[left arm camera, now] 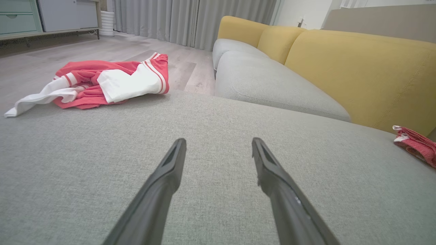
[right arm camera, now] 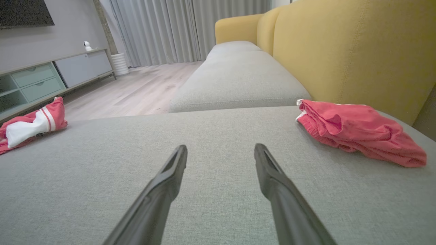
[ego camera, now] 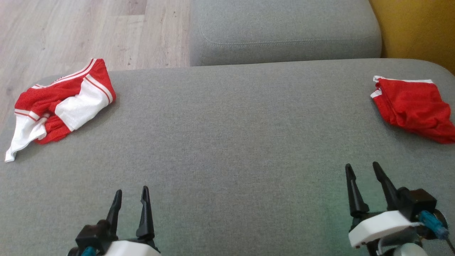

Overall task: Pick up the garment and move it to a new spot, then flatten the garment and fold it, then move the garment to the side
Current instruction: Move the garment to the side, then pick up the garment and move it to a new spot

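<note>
A crumpled red and white garment [ego camera: 60, 105] [left arm camera: 102, 83] [right arm camera: 29, 124] lies at the far left of the grey sofa cushion [ego camera: 231, 135], near its edge. A second red garment [ego camera: 414, 106] [right arm camera: 357, 131] [left arm camera: 415, 144], loosely folded, lies at the far right. My left gripper [ego camera: 130, 195] [left arm camera: 218, 144] is open and empty at the lower left, well short of the red and white garment. At the lower right my right gripper [ego camera: 362, 169] [right arm camera: 220, 151] stands open and empty, a short way in front of the red garment.
A second grey seat cushion [ego camera: 284, 32] adjoins the far edge. The yellow sofa back [ego camera: 419, 28] [right arm camera: 340, 51] rises along the right. Wooden floor [ego camera: 89, 32] lies beyond the left and far-left edges. A low cabinet [right arm camera: 41, 80] stands by the wall.
</note>
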`<state>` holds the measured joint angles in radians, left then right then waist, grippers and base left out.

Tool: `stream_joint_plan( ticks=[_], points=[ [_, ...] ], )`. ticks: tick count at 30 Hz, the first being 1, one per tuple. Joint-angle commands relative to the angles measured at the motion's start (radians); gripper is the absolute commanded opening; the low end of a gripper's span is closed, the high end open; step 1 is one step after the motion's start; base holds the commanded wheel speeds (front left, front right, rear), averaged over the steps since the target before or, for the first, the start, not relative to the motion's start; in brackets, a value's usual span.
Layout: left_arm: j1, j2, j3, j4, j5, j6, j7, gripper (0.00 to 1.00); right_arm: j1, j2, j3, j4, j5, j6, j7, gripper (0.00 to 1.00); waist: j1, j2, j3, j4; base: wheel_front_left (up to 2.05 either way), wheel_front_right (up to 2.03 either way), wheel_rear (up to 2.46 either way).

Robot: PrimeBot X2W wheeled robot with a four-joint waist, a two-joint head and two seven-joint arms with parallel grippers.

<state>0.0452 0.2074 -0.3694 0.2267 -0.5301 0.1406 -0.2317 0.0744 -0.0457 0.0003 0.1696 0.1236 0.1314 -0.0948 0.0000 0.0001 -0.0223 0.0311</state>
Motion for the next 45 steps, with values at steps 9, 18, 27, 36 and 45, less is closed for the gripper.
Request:
stream_joint_plan(
  ticks=[9, 18, 27, 36, 45],
  points=[
    [-0.026, -0.001, 0.012, 0.003, 0.002, -0.005, -0.019, 1.0, -0.014, -0.005, 0.076, -0.029, 0.028, -0.001, -0.034, 1.0, 0.0, -0.0001, -0.01, 0.008, 0.0, 0.0, 0.0],
    [-0.036, 0.001, 0.011, 0.009, 0.001, -0.001, -0.02, 1.0, -0.016, -0.005, 0.069, -0.018, 0.019, -0.001, -0.042, 1.0, 0.0, -0.0001, -0.007, 0.023, 0.0, 0.0, 0.0],
    [-0.049, 0.003, -0.002, 0.009, 0.004, -0.004, -0.016, 1.0, -0.019, -0.005, 0.074, -0.022, 0.01, -0.001, -0.042, 1.0, 0.0, -0.0001, -0.003, 0.087, 0.0, 0.0, 0.0],
    [-0.065, 0.025, 0.0, -0.011, 0.012, 0.004, -0.004, 1.0, -0.025, -0.005, 0.088, -0.023, 0.03, -0.001, -0.048, 1.0, 0.0, -0.0001, 0.009, 0.326, 0.0, 0.0, 0.0],
    [-0.044, 0.05, 0.033, -0.046, -0.003, 0.024, -0.003, 1.0, -0.04, -0.005, 0.123, -0.009, 0.036, -0.001, -0.05, 1.0, 0.0, -0.0001, 0.021, 0.493, 0.0, 0.0, 0.0]
  ],
)
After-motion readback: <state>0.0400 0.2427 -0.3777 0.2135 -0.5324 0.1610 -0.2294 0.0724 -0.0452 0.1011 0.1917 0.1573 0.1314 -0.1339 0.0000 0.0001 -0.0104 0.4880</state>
